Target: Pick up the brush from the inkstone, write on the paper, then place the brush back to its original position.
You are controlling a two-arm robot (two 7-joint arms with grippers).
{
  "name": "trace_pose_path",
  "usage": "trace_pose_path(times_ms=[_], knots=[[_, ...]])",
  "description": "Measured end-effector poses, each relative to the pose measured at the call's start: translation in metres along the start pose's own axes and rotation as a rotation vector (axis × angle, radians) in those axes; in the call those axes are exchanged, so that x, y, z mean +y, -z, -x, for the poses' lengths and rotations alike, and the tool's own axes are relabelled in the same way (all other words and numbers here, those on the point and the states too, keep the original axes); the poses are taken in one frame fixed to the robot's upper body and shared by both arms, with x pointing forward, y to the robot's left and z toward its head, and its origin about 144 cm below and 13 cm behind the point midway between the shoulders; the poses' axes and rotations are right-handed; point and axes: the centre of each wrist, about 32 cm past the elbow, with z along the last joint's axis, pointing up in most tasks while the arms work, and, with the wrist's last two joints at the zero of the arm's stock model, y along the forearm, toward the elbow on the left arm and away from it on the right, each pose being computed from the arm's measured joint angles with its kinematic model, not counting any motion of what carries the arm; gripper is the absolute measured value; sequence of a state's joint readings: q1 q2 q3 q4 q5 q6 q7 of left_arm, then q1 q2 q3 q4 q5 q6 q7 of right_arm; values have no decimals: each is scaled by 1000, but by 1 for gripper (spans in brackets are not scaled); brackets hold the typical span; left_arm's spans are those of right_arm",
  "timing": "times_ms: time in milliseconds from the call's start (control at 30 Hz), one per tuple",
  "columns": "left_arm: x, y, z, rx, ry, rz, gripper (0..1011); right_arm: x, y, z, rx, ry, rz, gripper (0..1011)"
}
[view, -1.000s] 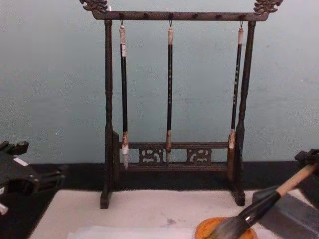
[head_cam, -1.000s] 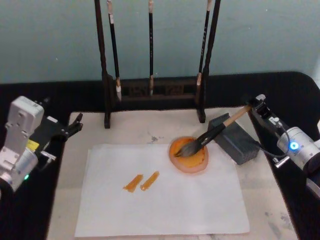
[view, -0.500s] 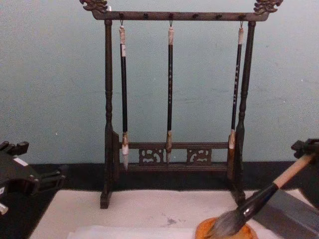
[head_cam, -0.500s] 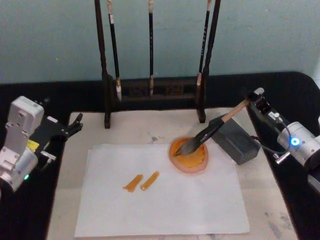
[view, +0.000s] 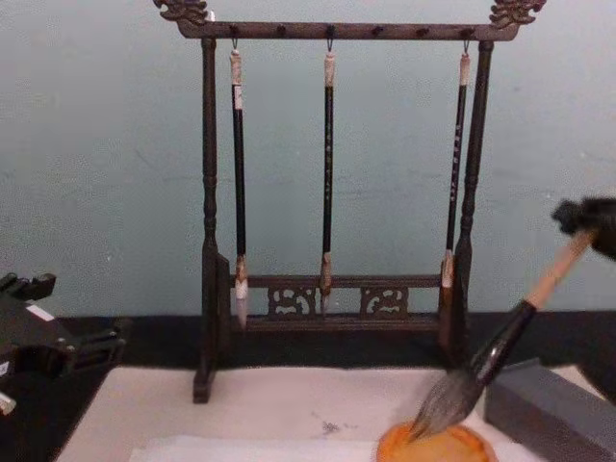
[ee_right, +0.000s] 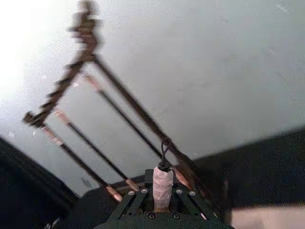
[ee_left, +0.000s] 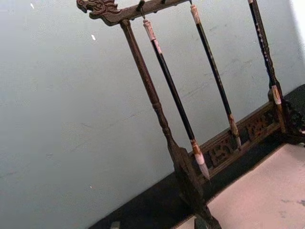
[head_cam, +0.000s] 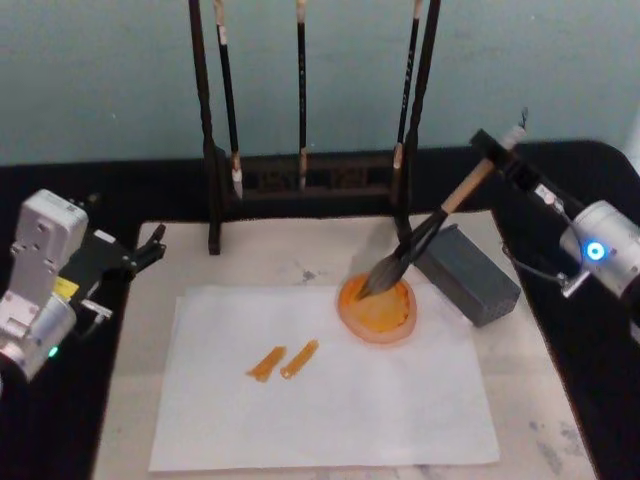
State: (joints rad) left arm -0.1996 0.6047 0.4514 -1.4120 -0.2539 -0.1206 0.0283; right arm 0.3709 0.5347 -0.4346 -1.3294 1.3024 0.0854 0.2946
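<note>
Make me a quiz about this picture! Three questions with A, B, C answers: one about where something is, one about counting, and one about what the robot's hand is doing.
1. Where is the tuft of the brush? A. Pointing at the ceiling. B. At the orange dish. C. On the floor.
2. How many thin brushes hang on the rack? A. Two. B. Three. C. Five.
3. What is the right gripper doing? A. Open, empty. B. Shut on a thin brush. C. Shut on the brush's top.
Answers: 1 B, the tuft tip meets the dish. 2 B, three hang from the top bar. 3 C, it clamps the white-wrapped top. The left gripper sits at the left, empty.
</note>
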Motion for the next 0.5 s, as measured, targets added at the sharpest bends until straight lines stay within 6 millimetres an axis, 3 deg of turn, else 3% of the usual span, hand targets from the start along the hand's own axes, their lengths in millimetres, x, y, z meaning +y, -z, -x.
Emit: trace_pose_path(times_ms=[500], knots=[[0,0,0,0,0,0,1010,7,-24,75,-400,-217,62,152]])
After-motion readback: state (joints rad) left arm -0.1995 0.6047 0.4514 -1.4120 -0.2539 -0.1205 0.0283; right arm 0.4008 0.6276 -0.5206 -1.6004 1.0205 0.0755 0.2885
